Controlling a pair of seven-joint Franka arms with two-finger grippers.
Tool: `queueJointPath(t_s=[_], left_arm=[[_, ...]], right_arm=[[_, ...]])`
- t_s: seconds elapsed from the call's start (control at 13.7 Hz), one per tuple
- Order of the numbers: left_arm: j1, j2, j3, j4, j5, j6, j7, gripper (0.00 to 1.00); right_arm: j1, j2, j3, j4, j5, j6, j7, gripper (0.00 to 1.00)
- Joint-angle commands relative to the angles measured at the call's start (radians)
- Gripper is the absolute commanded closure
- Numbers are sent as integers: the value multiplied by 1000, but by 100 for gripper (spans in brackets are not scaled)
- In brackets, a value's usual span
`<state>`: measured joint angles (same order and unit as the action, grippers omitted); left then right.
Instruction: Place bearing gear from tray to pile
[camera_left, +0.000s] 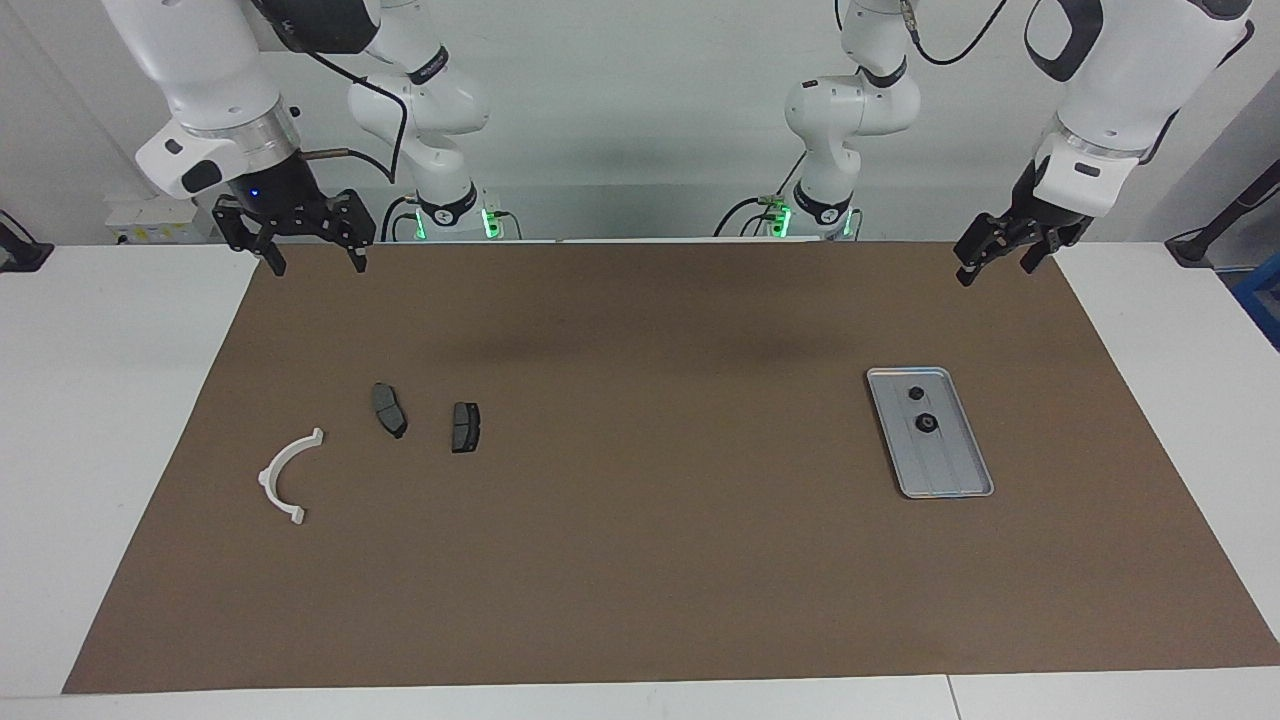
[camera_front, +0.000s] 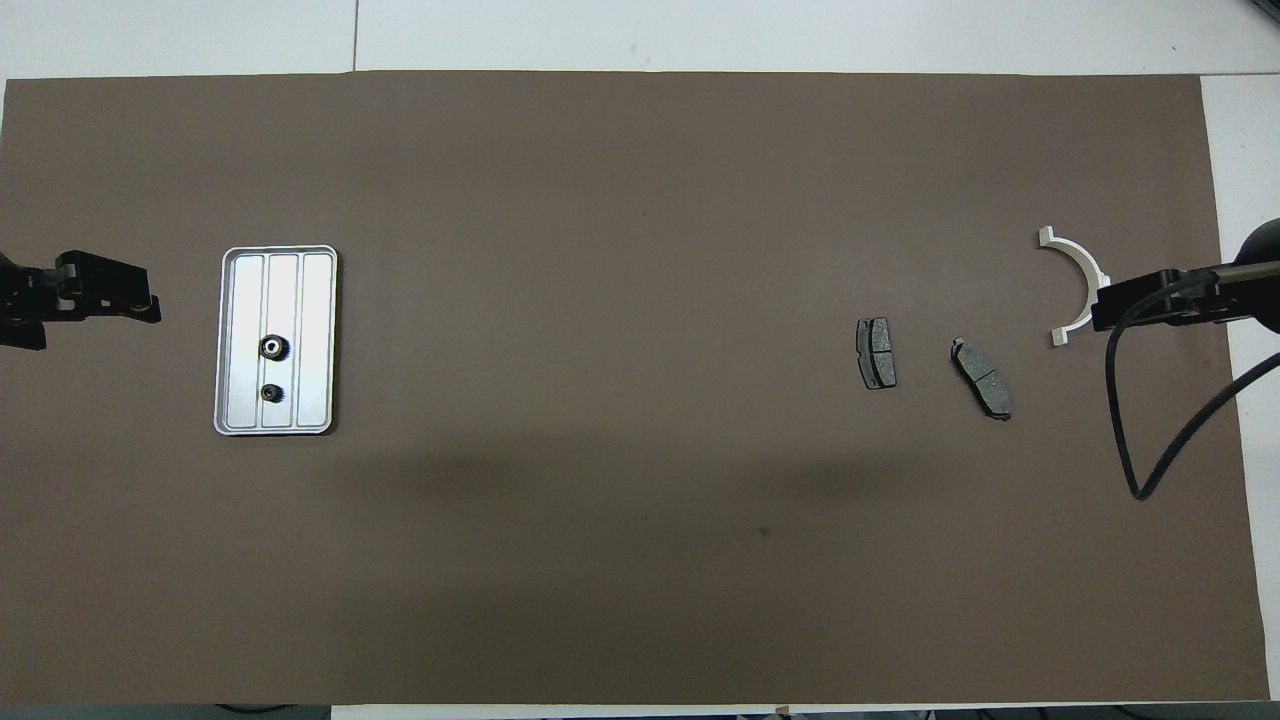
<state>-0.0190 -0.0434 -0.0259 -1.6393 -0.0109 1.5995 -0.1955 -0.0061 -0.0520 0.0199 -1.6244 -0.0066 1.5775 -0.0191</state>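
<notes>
The silver tray lies toward the left arm's end of the table, also in the overhead view. Two small dark gears lie in it: a larger one and a smaller one nearer the robots. The pile lies toward the right arm's end: a white arc and two dark brake pads. My left gripper hangs open and empty above the mat's edge beside the tray. My right gripper hangs open and empty, up by the mat's corner.
A brown mat covers most of the white table. A black cable loops down from the right arm, over the mat's edge beside the pile. Both arms wait, raised.
</notes>
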Motion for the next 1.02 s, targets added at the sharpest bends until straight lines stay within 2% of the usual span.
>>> queueJointPath(t_s=[0.0, 0.37, 0.58, 0.88, 0.95], left_arm=[[-12, 16, 9, 32, 8, -26, 8, 0], [-12, 16, 23, 26, 17, -18, 68, 0], [-15, 8, 20, 3, 51, 59, 44, 0], [-13, 13, 24, -4, 51, 42, 47, 0], [-12, 16, 24, -4, 51, 2, 47, 0]], right_arm=[[-9, -6, 6, -14, 17, 16, -1, 0], [-11, -5, 6, -12, 17, 16, -1, 0], [-8, -6, 6, -12, 17, 18, -1, 0], [-9, -5, 6, -12, 17, 18, -2, 0], [-9, -5, 6, -12, 17, 18, -1, 0]])
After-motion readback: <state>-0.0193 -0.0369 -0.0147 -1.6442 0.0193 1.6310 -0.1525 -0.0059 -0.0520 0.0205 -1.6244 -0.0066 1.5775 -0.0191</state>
